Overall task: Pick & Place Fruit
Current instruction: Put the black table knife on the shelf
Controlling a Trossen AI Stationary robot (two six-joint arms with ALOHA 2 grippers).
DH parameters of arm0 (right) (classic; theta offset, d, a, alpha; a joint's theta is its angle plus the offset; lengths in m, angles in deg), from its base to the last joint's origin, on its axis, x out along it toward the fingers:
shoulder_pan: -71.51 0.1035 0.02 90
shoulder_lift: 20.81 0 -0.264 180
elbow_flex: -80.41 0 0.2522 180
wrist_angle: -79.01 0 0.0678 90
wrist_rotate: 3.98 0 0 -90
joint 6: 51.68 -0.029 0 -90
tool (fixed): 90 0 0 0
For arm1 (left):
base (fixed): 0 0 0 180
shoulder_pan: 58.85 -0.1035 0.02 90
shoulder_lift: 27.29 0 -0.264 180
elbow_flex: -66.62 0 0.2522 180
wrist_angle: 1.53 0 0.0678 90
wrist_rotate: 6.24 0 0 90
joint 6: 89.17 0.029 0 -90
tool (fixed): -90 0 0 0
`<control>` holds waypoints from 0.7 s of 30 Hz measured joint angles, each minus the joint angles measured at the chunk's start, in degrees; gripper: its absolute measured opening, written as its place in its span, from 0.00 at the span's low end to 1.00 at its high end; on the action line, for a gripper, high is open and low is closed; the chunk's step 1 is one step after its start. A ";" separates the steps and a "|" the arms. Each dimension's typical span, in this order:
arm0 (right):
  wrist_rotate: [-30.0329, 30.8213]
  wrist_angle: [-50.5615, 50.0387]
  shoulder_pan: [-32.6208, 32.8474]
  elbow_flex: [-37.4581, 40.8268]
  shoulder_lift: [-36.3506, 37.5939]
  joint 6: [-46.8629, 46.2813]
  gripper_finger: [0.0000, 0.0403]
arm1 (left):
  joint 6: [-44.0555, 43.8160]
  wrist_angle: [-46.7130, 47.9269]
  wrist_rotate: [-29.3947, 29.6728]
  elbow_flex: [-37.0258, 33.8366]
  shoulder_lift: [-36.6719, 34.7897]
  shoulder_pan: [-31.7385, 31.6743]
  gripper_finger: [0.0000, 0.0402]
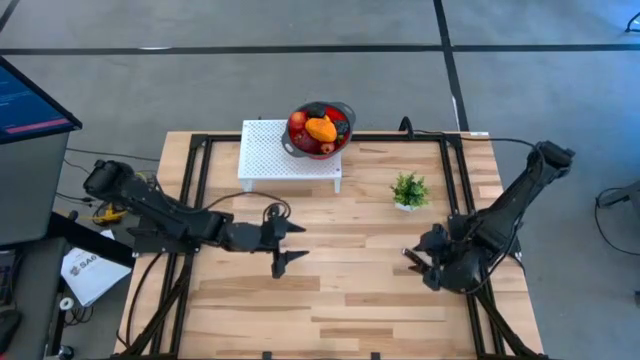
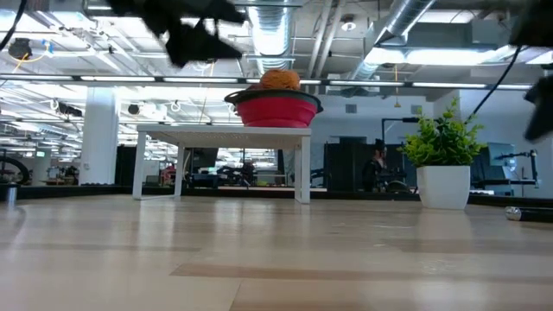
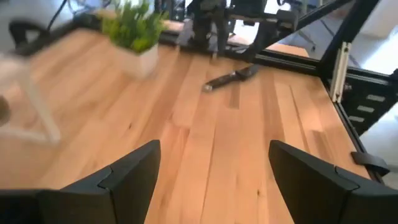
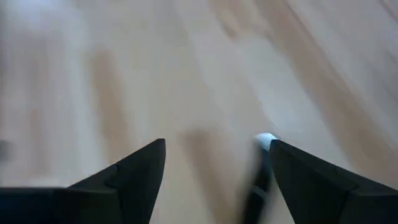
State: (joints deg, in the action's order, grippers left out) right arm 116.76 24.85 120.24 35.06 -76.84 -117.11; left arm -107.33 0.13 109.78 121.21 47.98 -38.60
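The fruit (image 1: 320, 128) is heaped in a red bowl (image 1: 340, 143) with a dark rim, which stands on a white perforated stand (image 1: 270, 155) at the table's far side. An orange piece (image 2: 279, 79) tops red and dark ones. My left gripper (image 1: 291, 245) hovers open above the table's middle, to the near left of the stand, and holds nothing (image 3: 211, 180). My right gripper (image 1: 413, 258) is open low over the table's right part. In the right wrist view (image 4: 217, 168) the black-handled knife (image 4: 258, 177) lies just inside one finger; I see no touch.
A small green plant in a white pot (image 1: 409, 190) stands right of the stand, beyond my right gripper. The knife (image 3: 230, 77) lies on the boards near the right arm. Black frame rails (image 1: 196, 190) run along the left, right and far edges. Bare wood lies in the near middle (image 1: 340, 310).
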 joint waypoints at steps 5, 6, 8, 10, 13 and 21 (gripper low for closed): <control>-3.01 -6.52 -0.07 0.02 -7.75 -6.22 0.70 | -6.64 -10.17 3.38 -9.37 0.00 1.82 0.73; -3.97 -6.16 -0.07 0.01 -9.49 -6.58 0.70 | -7.52 -11.79 3.99 -10.69 0.00 2.13 0.73; -6.27 -4.35 -0.07 0.02 -13.04 -6.61 0.69 | -9.18 -14.15 4.72 -12.77 0.00 2.66 0.73; -7.36 -3.38 -0.09 0.00 -16.65 -6.65 0.68 | -10.51 -15.56 4.98 -14.15 0.00 2.88 0.73; -8.56 -1.95 -0.79 0.02 -21.65 -6.57 0.61 | -10.79 -16.05 5.74 -14.66 0.00 3.34 0.73; -9.20 5.20 -7.12 -2.46 -27.68 5.71 0.21 | -9.42 -18.27 7.02 -14.64 0.00 3.48 0.73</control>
State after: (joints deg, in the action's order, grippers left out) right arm 107.56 30.05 113.12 32.60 -104.52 -111.39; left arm -116.75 -18.14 116.80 106.57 47.98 -35.13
